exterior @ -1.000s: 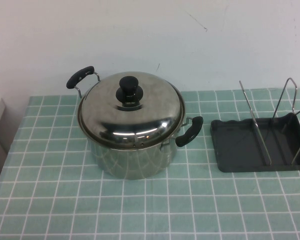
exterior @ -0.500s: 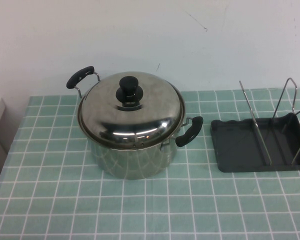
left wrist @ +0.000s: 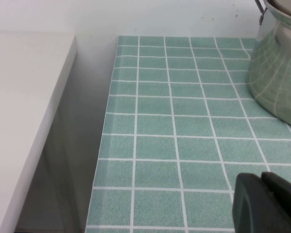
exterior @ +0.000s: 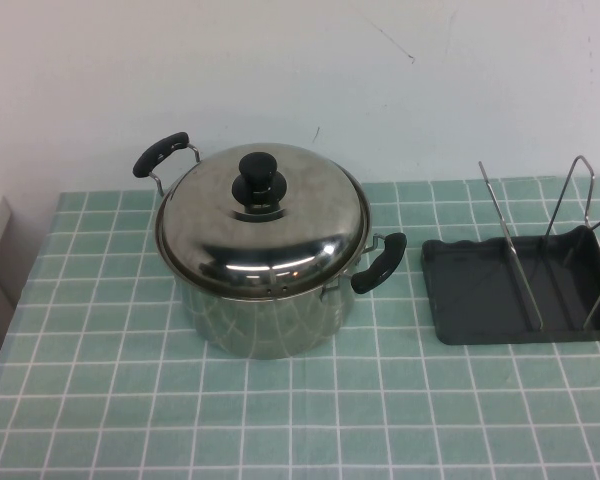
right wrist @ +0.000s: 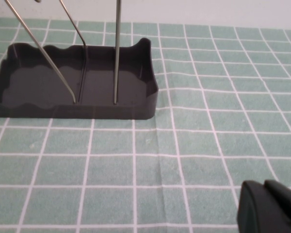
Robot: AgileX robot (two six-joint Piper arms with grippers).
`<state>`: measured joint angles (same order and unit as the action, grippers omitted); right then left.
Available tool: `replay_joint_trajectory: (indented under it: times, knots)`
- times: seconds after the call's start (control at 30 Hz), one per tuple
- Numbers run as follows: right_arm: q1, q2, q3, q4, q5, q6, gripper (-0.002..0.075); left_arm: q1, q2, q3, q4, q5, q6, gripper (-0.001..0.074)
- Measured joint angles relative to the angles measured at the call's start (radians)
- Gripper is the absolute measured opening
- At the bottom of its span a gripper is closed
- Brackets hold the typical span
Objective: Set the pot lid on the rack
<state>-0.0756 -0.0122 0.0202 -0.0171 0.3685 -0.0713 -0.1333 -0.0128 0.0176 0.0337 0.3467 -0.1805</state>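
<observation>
Nothing of the task is showing as done: the pot lid (exterior: 261, 220) is sitting closed on the pot (exterior: 265, 310) on the counter (exterior: 100, 400), well apart from the empty rack (exterior: 520, 290). Neither arm is appearing overhead. The left gripper (left wrist: 269, 204) is hovering beside the pot, the right gripper (right wrist: 271, 208) near the rack; their opening I cannot tell. Lifting and racking are remaining.
</observation>
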Motion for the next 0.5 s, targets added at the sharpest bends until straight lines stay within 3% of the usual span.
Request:
replay_joint_trajectory:
  times: [0.5]
  knots:
    - [0.006,0.000,0.000,0.000,0.000,-0.117,-0.0003,0.000,0.000,0.000,0.000,0.000,0.000,-0.0002]
